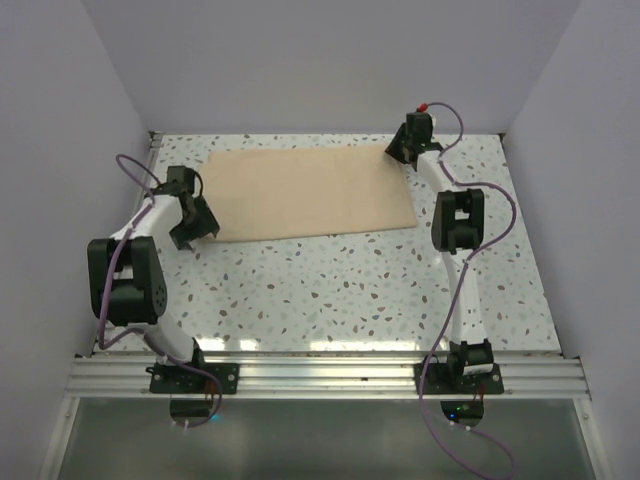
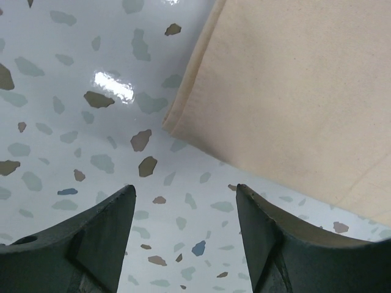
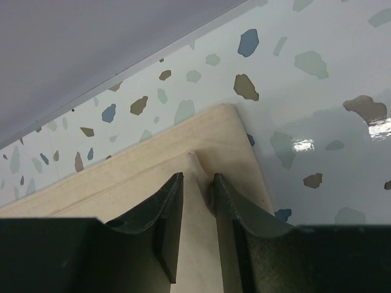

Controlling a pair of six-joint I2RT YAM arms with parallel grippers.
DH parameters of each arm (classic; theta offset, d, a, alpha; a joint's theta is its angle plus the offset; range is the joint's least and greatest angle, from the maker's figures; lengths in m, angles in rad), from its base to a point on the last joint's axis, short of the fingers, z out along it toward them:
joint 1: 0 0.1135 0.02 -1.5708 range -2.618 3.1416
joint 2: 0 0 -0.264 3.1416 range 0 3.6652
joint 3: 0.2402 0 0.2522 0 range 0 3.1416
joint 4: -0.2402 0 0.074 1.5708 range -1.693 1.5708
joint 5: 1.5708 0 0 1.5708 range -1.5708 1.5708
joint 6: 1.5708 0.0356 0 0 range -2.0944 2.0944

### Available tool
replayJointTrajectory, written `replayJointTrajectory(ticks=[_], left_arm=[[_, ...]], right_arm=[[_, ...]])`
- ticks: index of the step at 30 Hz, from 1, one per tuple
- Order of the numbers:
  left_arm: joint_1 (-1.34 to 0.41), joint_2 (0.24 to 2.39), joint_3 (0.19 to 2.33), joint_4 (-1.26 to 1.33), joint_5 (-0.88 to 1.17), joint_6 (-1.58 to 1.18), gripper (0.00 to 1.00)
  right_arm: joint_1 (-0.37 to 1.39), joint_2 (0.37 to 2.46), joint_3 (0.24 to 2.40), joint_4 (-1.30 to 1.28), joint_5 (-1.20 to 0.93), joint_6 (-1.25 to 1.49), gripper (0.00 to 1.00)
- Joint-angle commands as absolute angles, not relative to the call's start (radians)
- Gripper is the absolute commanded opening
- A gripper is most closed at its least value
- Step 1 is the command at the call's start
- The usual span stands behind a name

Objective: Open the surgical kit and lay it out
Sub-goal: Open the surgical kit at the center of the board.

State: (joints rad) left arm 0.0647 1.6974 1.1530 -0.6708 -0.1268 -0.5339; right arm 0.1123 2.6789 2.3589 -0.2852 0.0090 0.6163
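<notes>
The beige cloth wrap (image 1: 305,195) lies flat as a folded rectangle at the far middle of the table. No steel tray or instruments show; they are hidden or out of view. My left gripper (image 1: 195,225) is open and empty, just off the cloth's near left corner (image 2: 293,91), with bare table between its fingertips (image 2: 183,189). My right gripper (image 1: 405,150) is at the cloth's far right corner. In the right wrist view its jaws (image 3: 197,177) stand close together, closing on a raised fold of the top cloth layer (image 3: 232,131).
The speckled table (image 1: 330,290) is walled on the left, back and right; the back wall is close behind the right gripper. A metal rail (image 1: 320,375) runs along the near edge at the arm bases.
</notes>
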Motion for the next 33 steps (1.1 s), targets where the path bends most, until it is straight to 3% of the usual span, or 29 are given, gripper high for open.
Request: replayJointTrajectory(ticks=[1, 5, 8, 9, 15, 19, 23, 33], left_arm=[[0.061, 1.626, 1.121, -0.695, -0.15, -0.52, 0.71], [0.061, 1.565, 1.079, -0.704, -0.15, -0.522, 0.71], [0.061, 1.519, 1.063, -0.718, -0.15, -0.522, 0.72], [0.063, 1.494, 1.062, -0.729, -0.153, -0.519, 0.72], [0.061, 1.414, 1.109, -0.772, -0.167, -0.497, 0.76], [0.061, 1.349, 1.155, -0.79, -0.15, -0.483, 0.87], [0.061, 1.302, 1.173, -0.805, -0.123, -0.472, 0.89], [0.052, 1.18, 1.106, -0.767, -0.092, -0.499, 0.88]], right_arm=[[0.118, 2.703, 2.401, -0.333, 0.043, 0.589, 0.3], [0.118, 2.715, 2.419, -0.35, 0.044, 0.569, 0.21], [0.118, 2.721, 2.419, -0.36, 0.043, 0.558, 0.02], [0.118, 2.718, 2.41, -0.359, 0.044, 0.555, 0.0], [0.118, 2.659, 2.359, -0.364, 0.032, 0.54, 0.0], [0.133, 2.548, 2.298, -0.376, 0.032, 0.511, 0.0], [0.164, 2.345, 2.206, -0.413, 0.031, 0.483, 0.0], [0.301, 1.818, 1.657, -0.428, 0.005, 0.459, 0.0]])
